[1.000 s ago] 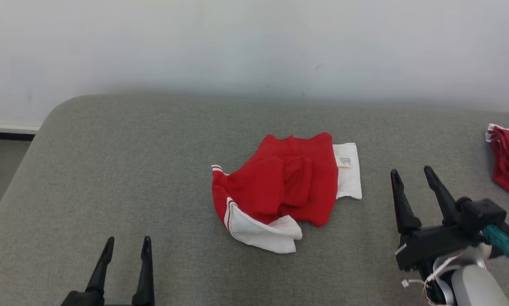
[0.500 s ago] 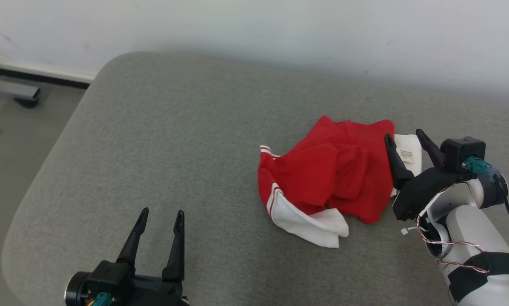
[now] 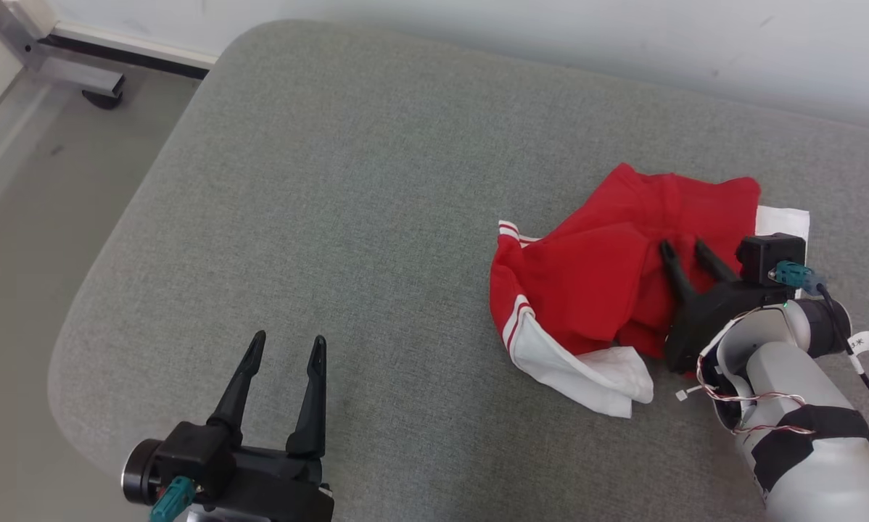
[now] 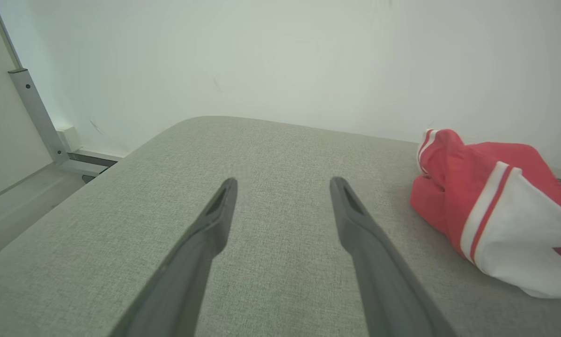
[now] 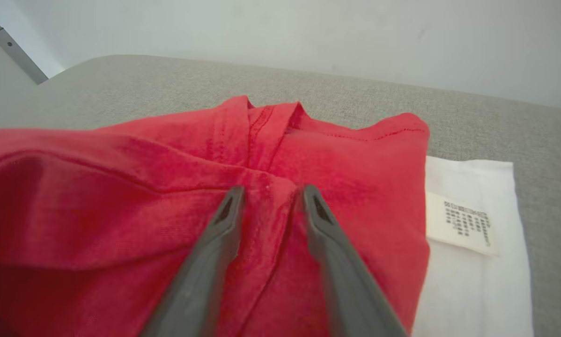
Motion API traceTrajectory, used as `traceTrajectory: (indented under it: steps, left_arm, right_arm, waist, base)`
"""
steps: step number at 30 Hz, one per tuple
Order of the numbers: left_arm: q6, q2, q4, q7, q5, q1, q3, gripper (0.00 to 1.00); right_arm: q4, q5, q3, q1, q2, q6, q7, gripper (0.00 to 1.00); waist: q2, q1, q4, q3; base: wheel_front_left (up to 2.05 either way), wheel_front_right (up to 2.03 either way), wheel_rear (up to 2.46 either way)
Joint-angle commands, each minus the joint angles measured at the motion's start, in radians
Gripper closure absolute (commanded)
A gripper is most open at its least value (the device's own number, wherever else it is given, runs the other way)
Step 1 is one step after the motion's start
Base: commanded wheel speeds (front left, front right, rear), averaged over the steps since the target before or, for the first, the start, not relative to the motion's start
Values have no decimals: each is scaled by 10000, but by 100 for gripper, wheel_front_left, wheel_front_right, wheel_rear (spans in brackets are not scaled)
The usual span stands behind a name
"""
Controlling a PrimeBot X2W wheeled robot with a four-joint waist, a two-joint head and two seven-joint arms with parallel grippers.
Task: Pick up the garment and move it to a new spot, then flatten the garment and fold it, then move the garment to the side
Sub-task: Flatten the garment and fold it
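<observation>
At the lower left of the head view, the left gripper (image 3: 289,341) hovers over the grey cushion (image 3: 333,181), jaws wide and empty. Right of centre, the right gripper (image 3: 682,245) rests on the crumpled red-and-white garment (image 3: 587,275) — jaws half apart, astride a red fold. Whether they pinch it, I cannot tell.

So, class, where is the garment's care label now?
In the right wrist view, the care label lies on the white panel, right of the right gripper and red fabric.
</observation>
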Motion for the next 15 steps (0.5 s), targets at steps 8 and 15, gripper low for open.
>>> traceTrajectory:
  steps: [8,15]
  left_arm:
    - [156,-17,48,-30,30,153,218,0]
    - [129,-16,-1,-30,159,438,503,0]
  right_arm:
    - [126,191,464,-137,-64,-26,-1316,100]
    - [-1118,366,675,321,-384,-26,-1778,100]
  waist:
    - [-1,-1,-417,-246]
    - [-1,-1,-1241,-719]
  base:
    - [0,0,0]
    - [0,0,0]
